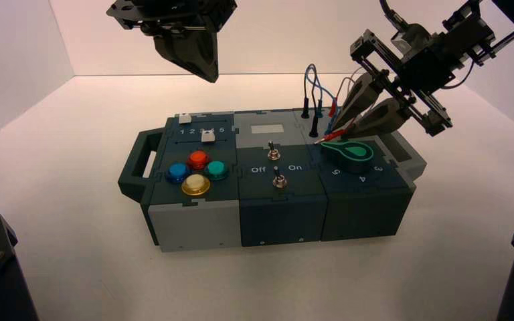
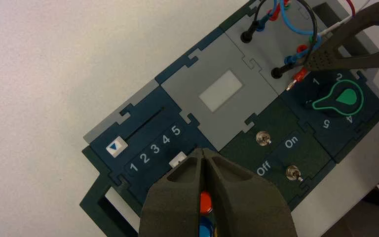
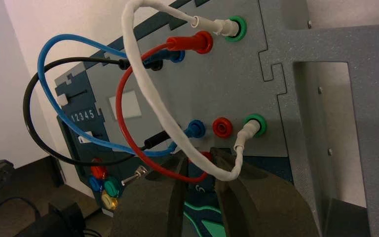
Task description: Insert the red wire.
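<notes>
Right gripper (image 1: 343, 123) at box's 2 o'clock, over the near row of the grey socket panel (image 3: 256, 89). Claw open, jaws apart around a strand of the red wire (image 3: 122, 108); no firm grip seen. One end of the wire is in: red plug (image 3: 187, 43) seated in the far row. Loose red plug (image 1: 334, 136) by the fingertips, beside the green-edged knob (image 1: 356, 151), lying over, bare pin aimed roughly 8 o'clock.

Step in hand, as I judge it: take the loose plug and stand it up. Likely target is the empty red socket (image 3: 222, 127), near row, between the blue plug (image 3: 196, 129) and the near plug of the white wire (image 3: 248, 134).

To do it well: close on the plug's red body, not the cable, or the pin will swing. Turn it pin down before going to the socket, centre it over the hole, then press straight in. Keep the white wire (image 3: 153, 94) out of the jaws; its loop crosses right by the fingertips and could get pinched or tugged. Watch the knob while tilting.

Left gripper (image 1: 209, 77) idle, closed on nothing, beyond the box at 11 o'clock.
</notes>
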Controlling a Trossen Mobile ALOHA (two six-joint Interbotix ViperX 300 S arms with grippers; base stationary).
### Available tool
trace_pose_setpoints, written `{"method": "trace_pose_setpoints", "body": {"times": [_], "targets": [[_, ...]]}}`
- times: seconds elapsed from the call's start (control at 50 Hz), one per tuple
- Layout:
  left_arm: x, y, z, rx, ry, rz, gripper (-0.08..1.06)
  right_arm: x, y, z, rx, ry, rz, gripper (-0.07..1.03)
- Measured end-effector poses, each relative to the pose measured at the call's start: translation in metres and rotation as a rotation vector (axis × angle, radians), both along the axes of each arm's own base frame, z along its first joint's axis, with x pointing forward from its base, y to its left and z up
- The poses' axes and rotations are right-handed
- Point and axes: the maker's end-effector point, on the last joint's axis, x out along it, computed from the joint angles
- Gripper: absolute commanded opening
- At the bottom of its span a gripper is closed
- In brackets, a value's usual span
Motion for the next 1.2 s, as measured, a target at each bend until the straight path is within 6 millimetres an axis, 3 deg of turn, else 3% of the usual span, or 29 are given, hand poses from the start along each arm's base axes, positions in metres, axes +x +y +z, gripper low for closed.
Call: {"method": "trace_pose_setpoints", "body": {"times": [0.24, 0.4, 0.82, 1.2], "targets": [[0.0, 0.0, -0.002, 0.006, 0.005, -0.001, -0.03, 0.003, 0.002, 0.0, 0.011, -0.014, 0.0, 0.13], [0.001, 0.001, -0.003, 0.009, 0.006, 0.003, -0.03, 0.004, 0.003, -0.003, 0.018, -0.015, 0.0, -0.02], [0.007, 0.006, -0.005, 0.016, 0.006, 0.019, -0.03, 0.006, 0.007, -0.011, 0.038, -0.031, 0.021, -0.02], [0.015, 0.001, -0.004, 0.016, 0.004, 0.022, -0.03, 0.009, 0.008, 0.001, 0.035, -0.099, 0.053, -0.02]]}}
